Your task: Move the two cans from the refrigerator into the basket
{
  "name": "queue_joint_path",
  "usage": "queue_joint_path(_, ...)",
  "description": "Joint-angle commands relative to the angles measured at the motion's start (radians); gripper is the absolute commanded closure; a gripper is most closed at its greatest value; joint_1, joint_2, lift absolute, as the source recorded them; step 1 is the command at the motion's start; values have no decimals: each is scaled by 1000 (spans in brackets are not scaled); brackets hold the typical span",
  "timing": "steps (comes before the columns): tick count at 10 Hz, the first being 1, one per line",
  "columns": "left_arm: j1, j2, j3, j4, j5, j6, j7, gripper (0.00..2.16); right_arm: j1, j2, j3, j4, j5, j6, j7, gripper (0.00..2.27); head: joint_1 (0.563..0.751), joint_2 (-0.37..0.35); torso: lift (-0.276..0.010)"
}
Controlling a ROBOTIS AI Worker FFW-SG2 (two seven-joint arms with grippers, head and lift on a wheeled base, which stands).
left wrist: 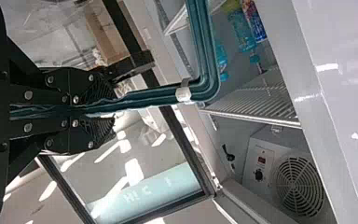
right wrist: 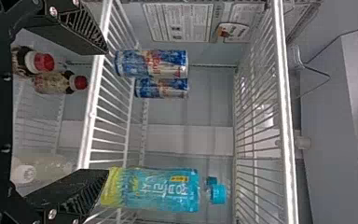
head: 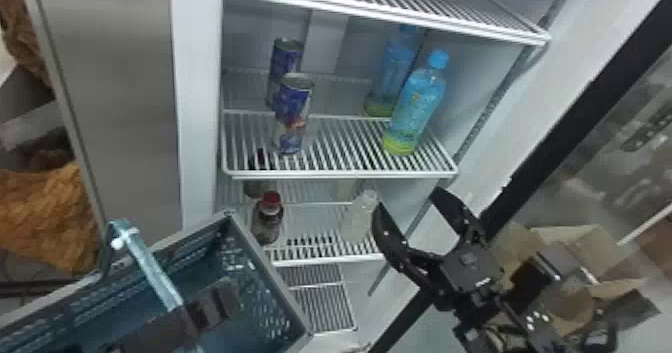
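Note:
My left gripper (head: 192, 317) is over the blue-green basket (head: 260, 297), at its handle (head: 150, 269). In the left wrist view my left gripper (left wrist: 107, 108) is shut on that handle (left wrist: 154, 95). Two blue and silver cans, a front can (head: 292, 114) and a rear can (head: 285, 59), stand upright on the refrigerator's middle shelf (head: 340, 173), toward its left. Lower right of them, outside the shelf, my right gripper (head: 409, 199) stands open. From the right wrist, my right gripper (right wrist: 107, 112) has nothing between its fingers, the front can (right wrist: 154, 64) and rear can (right wrist: 163, 88) beyond.
Two blue bottles, one in front (head: 417, 104) and one behind (head: 395, 72), share the cans' shelf on the right. An upper wire shelf (head: 400, 14) hangs above. Below stand a red-capped bottle (head: 268, 219) and a pale bottle (head: 359, 217). The refrigerator's left wall edge (head: 200, 102) rises beside the basket.

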Motion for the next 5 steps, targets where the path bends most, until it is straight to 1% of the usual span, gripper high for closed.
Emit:
queue_joint_path(1,-1,0,-2,1,0,0,0,1202,-41,0,15,26,10,5,0,125,695,-350,-35)
queue_joint_path(3,-1,-1,0,1,2,0,0,1202,-90,-2,29,53,16,22,0,125,695,-350,-35)
queue_joint_path(5,-1,-1,0,1,2,0,0,1202,-132,-2,43,65,26,81,0,125,695,-350,-35)
